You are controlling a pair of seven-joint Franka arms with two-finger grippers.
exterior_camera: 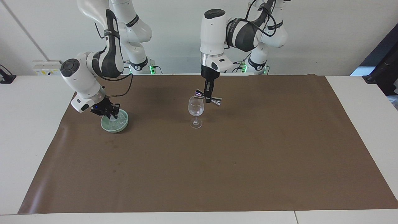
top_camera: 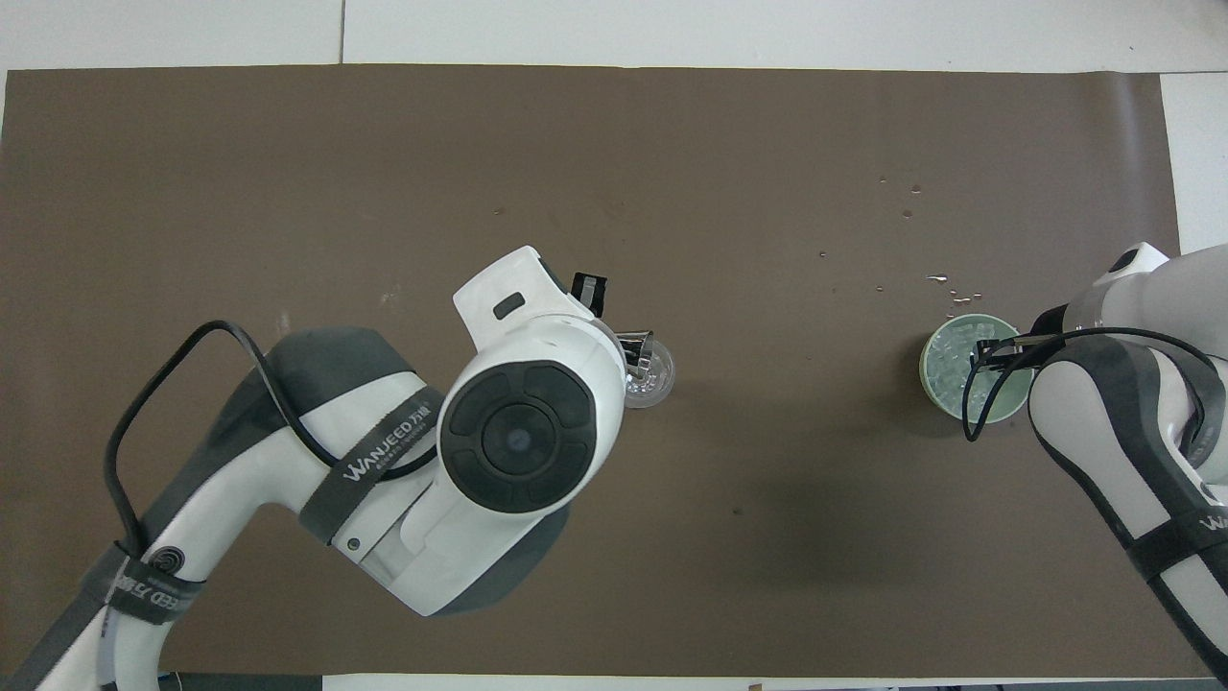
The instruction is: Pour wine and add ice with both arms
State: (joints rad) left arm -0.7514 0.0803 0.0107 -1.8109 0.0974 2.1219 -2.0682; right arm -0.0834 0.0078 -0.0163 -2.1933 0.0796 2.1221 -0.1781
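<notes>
A clear stemmed wine glass (exterior_camera: 196,109) stands upright near the middle of the brown mat; it also shows in the overhead view (top_camera: 655,381). My left gripper (exterior_camera: 208,98) is shut on the waist of a silver jigger (exterior_camera: 216,101). It holds the jigger tilted, with the upper end just over the glass rim. A pale green bowl (exterior_camera: 115,128) holding ice (exterior_camera: 121,119) sits toward the right arm's end of the table. My right gripper (exterior_camera: 111,114) hangs just over the bowl's edge, above the ice. The overhead view shows the bowl (top_camera: 926,369), ice (top_camera: 950,350) and right gripper (top_camera: 988,350).
A brown mat (exterior_camera: 217,161) covers most of the white table. Small water drops (top_camera: 945,283) lie on the mat just farther from the robots than the bowl. The left arm's big wrist (top_camera: 523,437) hides the mat nearer to the robots than the glass.
</notes>
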